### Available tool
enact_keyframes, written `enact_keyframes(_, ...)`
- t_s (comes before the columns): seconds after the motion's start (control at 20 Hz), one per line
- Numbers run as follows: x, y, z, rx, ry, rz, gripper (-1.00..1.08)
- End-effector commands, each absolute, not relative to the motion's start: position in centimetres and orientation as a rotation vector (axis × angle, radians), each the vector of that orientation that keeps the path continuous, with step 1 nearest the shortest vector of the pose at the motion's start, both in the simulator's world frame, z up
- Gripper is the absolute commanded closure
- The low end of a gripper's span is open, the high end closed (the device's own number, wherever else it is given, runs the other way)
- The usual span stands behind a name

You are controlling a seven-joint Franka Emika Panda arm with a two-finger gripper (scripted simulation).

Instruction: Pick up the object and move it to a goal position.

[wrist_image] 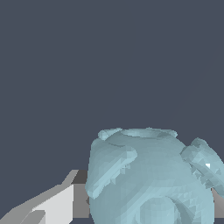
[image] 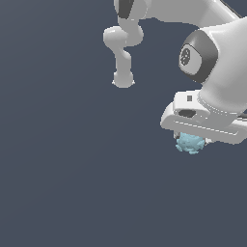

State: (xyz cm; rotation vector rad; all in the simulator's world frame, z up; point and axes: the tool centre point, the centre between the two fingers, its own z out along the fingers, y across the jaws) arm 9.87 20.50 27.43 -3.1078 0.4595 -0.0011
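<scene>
White end effector (image: pixel 192 140) clamped on the knobbly pale blue object (image: pixel 189 144), plain dark grey ground (image: pixel 72 169) behind

The object (image: pixel 189 144) is pale blue-teal all over, its knobs lighter where they catch light. The pincer (image: pixel 193 140) is white with grey fingers (wrist_image: pixel 52 205). The arm (image: pixel 212 53) is white with a black joint band, against flat dark slate-blue ground.

Top of the object (image: pixel 189 143) hidden under the gripper (image: pixel 193 140); its underside cropped in wrist view.
</scene>
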Motion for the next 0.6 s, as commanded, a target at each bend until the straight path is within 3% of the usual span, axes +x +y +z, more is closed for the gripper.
enact_keyframes(0.0, 10.2, 21.3, 28.3, -3.108, 0.461, 0.000, 1.08)
enact_keyframes(0.55, 10.8, 22.8, 29.9, -3.108, 0.460, 0.000, 1.08)
